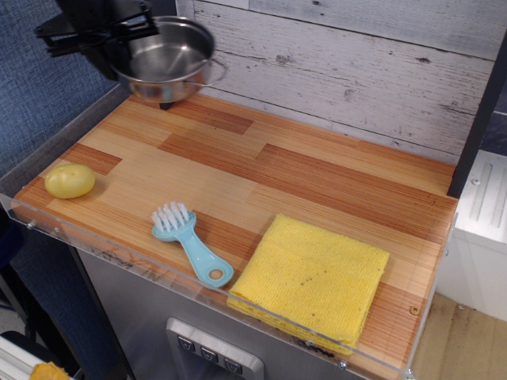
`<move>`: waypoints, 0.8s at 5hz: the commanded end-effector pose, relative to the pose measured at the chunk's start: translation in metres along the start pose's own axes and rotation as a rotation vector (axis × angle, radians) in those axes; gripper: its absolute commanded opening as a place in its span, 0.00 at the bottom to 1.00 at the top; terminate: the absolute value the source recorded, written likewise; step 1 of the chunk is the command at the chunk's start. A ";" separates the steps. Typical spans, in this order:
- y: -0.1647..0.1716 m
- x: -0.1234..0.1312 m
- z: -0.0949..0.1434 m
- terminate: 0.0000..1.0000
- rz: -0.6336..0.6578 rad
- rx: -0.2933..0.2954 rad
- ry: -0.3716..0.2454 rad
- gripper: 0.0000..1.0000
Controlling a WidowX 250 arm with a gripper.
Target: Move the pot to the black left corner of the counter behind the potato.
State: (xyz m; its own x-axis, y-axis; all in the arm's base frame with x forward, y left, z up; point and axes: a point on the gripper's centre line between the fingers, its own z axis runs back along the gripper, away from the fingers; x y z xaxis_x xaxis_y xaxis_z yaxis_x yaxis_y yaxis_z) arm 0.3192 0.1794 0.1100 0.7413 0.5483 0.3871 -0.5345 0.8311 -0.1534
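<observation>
The shiny steel pot (166,59) hangs in the air above the back left corner of the wood-plank counter (261,170). My black gripper (115,38) is shut on the pot's left rim and carries it. The pot and gripper hide most of the thick black post (165,104); its foot shows under the pot and a piece of it above. One wire handle (212,75) sticks out to the right. The pale-yellow potato (70,180) lies at the front left edge, well in front of the pot.
A light-blue dish brush (188,241) lies near the front edge. A folded yellow cloth (313,279) lies at the front right. A whitewashed plank wall (356,71) runs along the back. A thinner dark post (478,119) stands at the right.
</observation>
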 end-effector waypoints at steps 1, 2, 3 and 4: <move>0.035 0.021 -0.018 0.00 0.004 0.078 -0.050 0.00; 0.041 0.016 -0.037 0.00 -0.013 0.106 -0.036 0.00; 0.048 0.009 -0.060 0.00 -0.019 0.134 -0.005 0.00; 0.050 0.000 -0.074 0.00 -0.019 0.142 0.019 0.00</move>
State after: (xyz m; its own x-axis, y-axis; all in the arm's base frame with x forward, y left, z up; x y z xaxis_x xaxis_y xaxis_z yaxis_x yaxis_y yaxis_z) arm 0.3242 0.2262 0.0206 0.7644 0.5479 0.3398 -0.5777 0.8161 -0.0162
